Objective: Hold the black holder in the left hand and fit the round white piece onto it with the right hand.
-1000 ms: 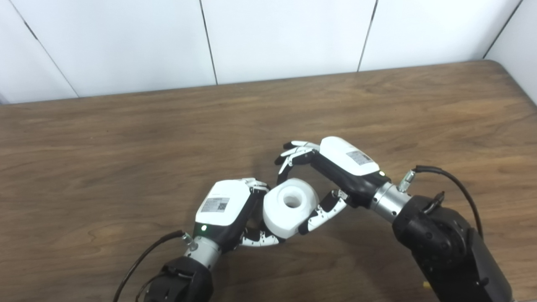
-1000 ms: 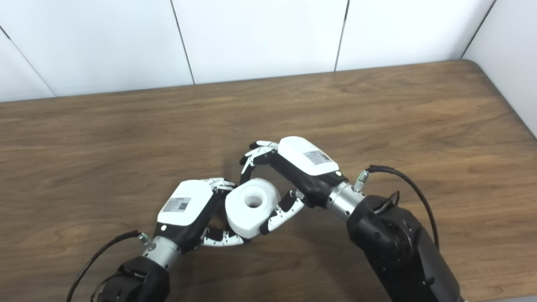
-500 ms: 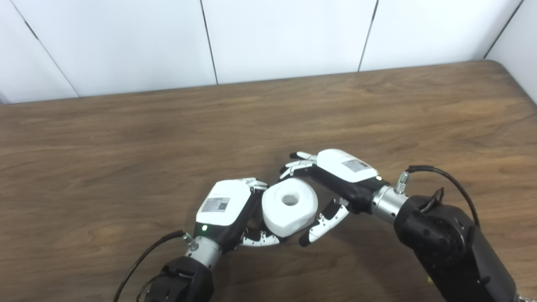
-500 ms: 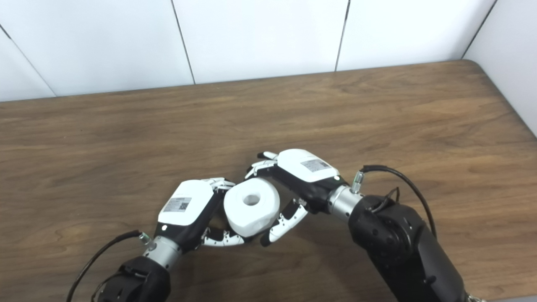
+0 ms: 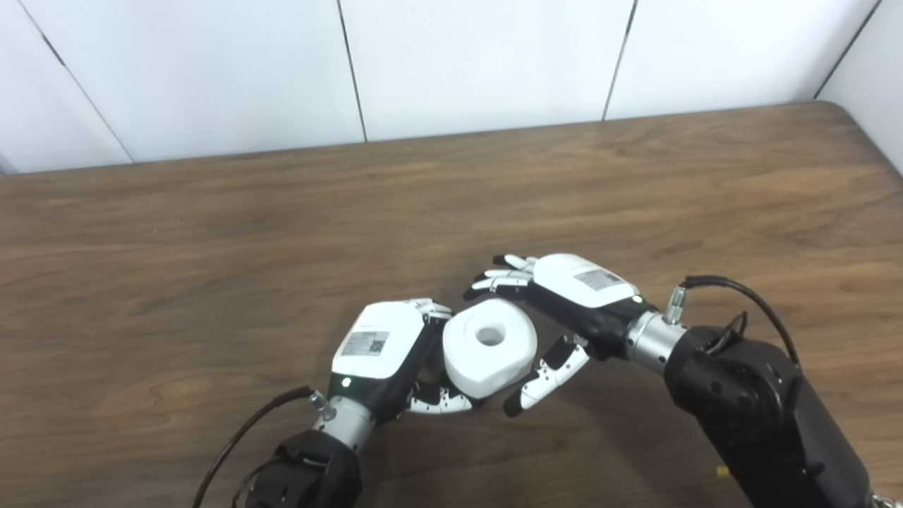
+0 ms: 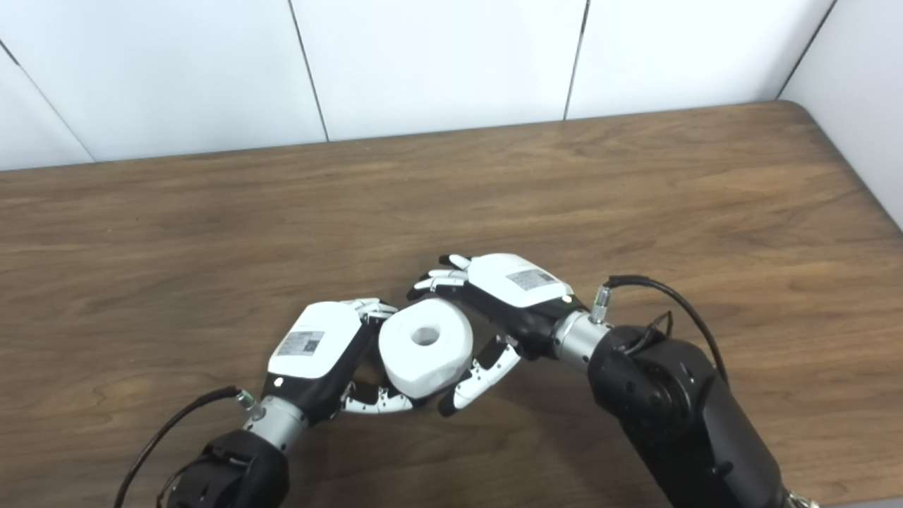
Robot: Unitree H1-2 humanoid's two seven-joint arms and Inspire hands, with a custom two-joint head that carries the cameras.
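The round white piece (image 5: 489, 346) with a centre hole sits against my left hand (image 5: 384, 349), low over the table. My left hand's fingers curl under and around it. The black holder is hidden beneath the white piece and inside that hand. My right hand (image 5: 564, 303) is open just right of the piece. Its fingers (image 5: 494, 276) spread past the far rim and its thumb (image 5: 547, 377) hangs apart from the near side. The same shows in the right eye view, with the white piece (image 6: 425, 344) between my left hand (image 6: 314, 353) and my right hand (image 6: 504, 293).
The brown wooden table (image 5: 211, 233) stretches all around the hands. A white panelled wall (image 5: 458, 63) runs along its far edge. The table's right corner (image 5: 846, 113) is rounded. Cables trail from both wrists.
My right hand has dropped lower and flattened, and its thumb has come off the side of the white piece. The left hand and the white piece have barely moved.
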